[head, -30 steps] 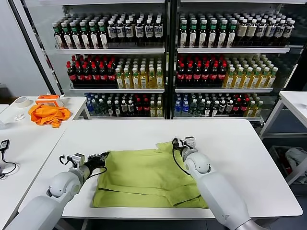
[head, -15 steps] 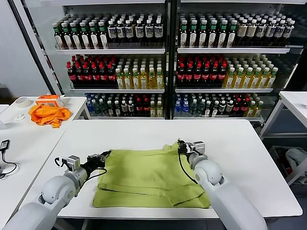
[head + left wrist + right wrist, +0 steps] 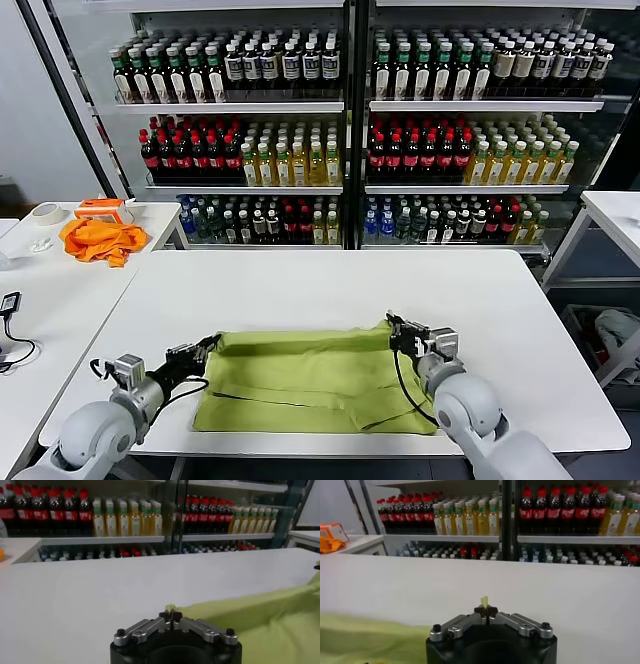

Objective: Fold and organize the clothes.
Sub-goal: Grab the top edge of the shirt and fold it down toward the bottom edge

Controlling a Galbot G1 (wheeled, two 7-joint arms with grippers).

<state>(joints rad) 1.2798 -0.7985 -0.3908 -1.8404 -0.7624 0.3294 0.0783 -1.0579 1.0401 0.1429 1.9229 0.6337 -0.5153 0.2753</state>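
Clamped jaws are seen in the head view: the left gripper [image 3: 207,343] pinches the far left corner of the lime T-shirt [image 3: 305,385], the right gripper [image 3: 392,323] its far right corner, the shirt lying folded on the white table [image 3: 300,280]. From the left wrist, fingers [image 3: 170,616] are closed on the green hem [image 3: 175,609]. From the right wrist, a yellow-green tip [image 3: 484,600] is nipped between shut fingertips [image 3: 486,611].

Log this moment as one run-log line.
left gripper: shut on T-shirt far edge | right gripper: shut on same edge | fold: underway, toward robot
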